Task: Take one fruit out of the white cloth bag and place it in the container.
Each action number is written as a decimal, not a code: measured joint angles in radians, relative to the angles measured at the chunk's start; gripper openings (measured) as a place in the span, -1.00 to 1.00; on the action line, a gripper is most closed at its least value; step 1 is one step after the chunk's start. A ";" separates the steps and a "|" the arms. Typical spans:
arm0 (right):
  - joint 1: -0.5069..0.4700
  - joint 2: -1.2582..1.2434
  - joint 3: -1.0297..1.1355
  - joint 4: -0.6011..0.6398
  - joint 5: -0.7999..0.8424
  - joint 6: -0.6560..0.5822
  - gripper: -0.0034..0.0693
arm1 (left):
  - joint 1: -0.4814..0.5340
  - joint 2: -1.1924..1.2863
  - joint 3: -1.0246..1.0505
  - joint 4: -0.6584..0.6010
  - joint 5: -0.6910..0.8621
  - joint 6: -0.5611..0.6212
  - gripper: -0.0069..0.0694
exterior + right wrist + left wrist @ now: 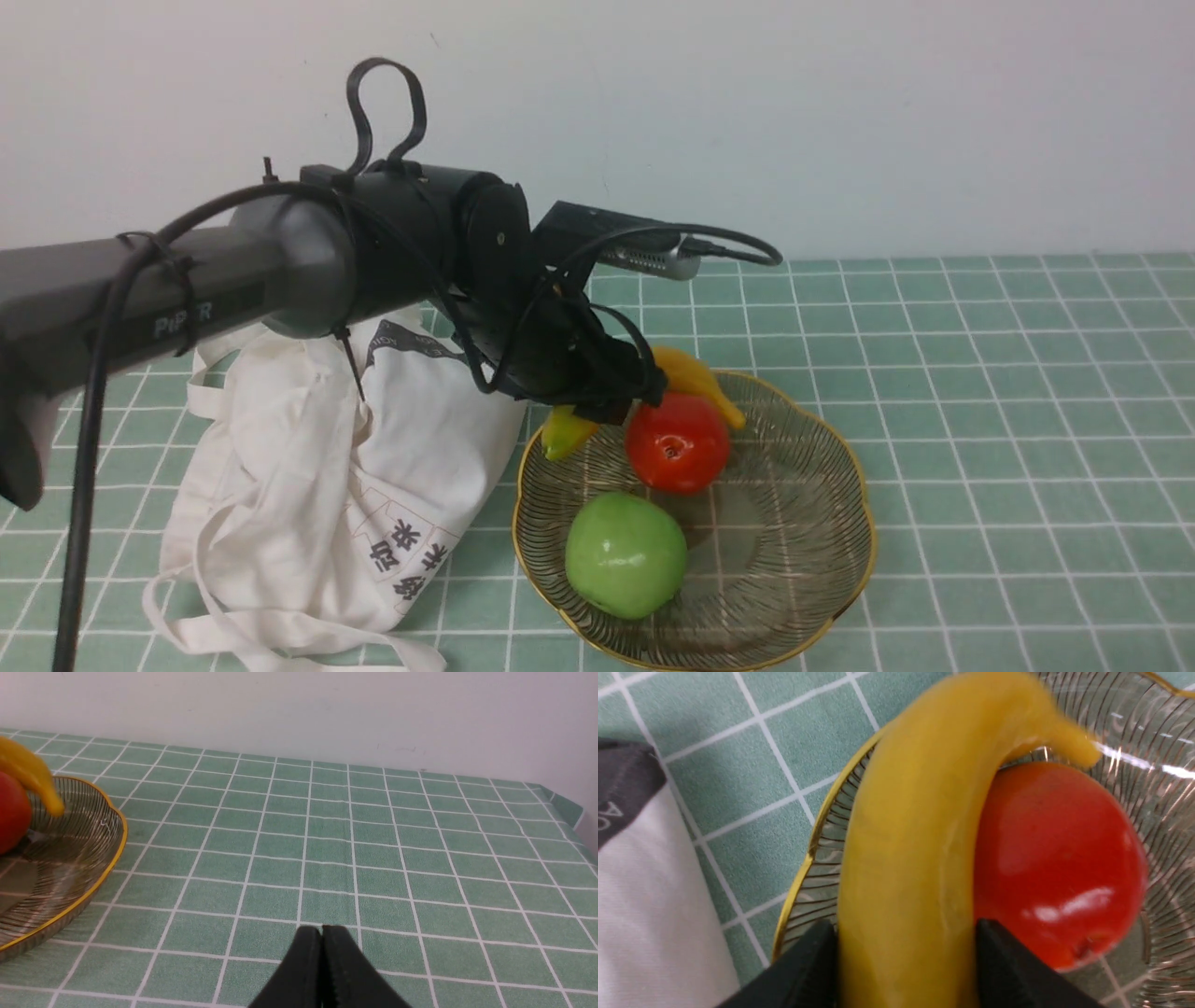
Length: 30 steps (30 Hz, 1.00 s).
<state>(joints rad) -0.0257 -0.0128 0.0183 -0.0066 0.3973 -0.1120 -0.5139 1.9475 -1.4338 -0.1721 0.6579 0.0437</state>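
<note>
The yellow banana [695, 378] lies across the far left edge of the glass bowl [868, 523], its greenish tip [565, 431] over the rim and its curve resting against a red apple [677, 443]. My left gripper [616, 401] is shut on the banana [915, 835], and both black fingers [817, 961] press its sides. The white cloth bag [308, 485] lies slumped to the left of the bowl, under my left arm. My right gripper [322, 928] is shut and empty over the cloth, right of the bowl [112, 858].
A green apple [624, 555] sits in the bowl's near left part, in front of the red apple. A green checked cloth [1008, 392] covers the table. A white wall stands behind. The bag's dark trim [621, 788] lies close to the bowl's gold rim [817, 830].
</note>
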 joint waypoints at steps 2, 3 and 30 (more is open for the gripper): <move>0.000 0.000 0.000 0.000 0.000 0.000 -0.95 | 0.000 0.005 0.000 0.000 0.000 -0.001 0.26; 0.000 0.000 0.000 0.000 0.000 0.000 -0.95 | 0.000 0.009 0.000 0.000 0.000 -0.006 0.34; 0.000 0.000 0.000 0.000 0.000 0.000 -0.95 | 0.001 -0.871 0.062 0.423 0.242 -0.294 -0.84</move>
<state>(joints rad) -0.0257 -0.0128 0.0183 -0.0066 0.3973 -0.1120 -0.5129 1.0762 -1.3720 0.2508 0.8997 -0.2503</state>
